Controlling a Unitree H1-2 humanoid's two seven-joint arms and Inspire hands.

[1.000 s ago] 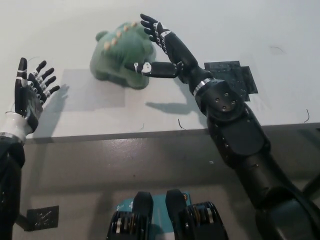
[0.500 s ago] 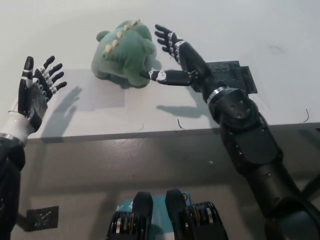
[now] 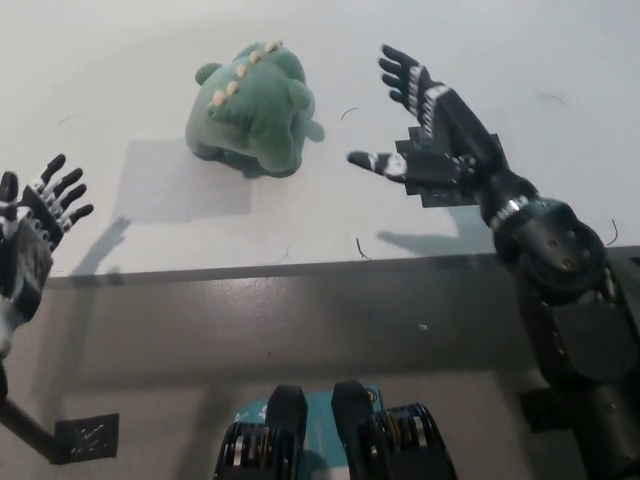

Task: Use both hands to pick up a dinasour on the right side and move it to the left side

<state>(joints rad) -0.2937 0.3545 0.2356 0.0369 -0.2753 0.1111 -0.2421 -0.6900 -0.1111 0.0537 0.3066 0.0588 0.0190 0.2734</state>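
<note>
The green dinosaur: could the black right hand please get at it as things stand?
Probably yes. The right hand is open beside the green dinosaur, apart from it, with only bare table between them. The left hand is held open at the near left edge.

We've got a dim, slightly grainy head view here, with a cool grey cast over the white table [image 3: 150,60]. Light is falling from above and a little behind, because we see soft shadows thrown toward the near edge: one under the right hand [image 3: 430,130], another beside the left hand [image 3: 35,235] at the table's edge. The green dinosaur [image 3: 252,108] casts a narrow dark rim at its base. No glare anywhere. Focus holds fairly well at centre, and we're losing crispness and brightness toward the corners, where the dark lower band swallows detail.
</note>
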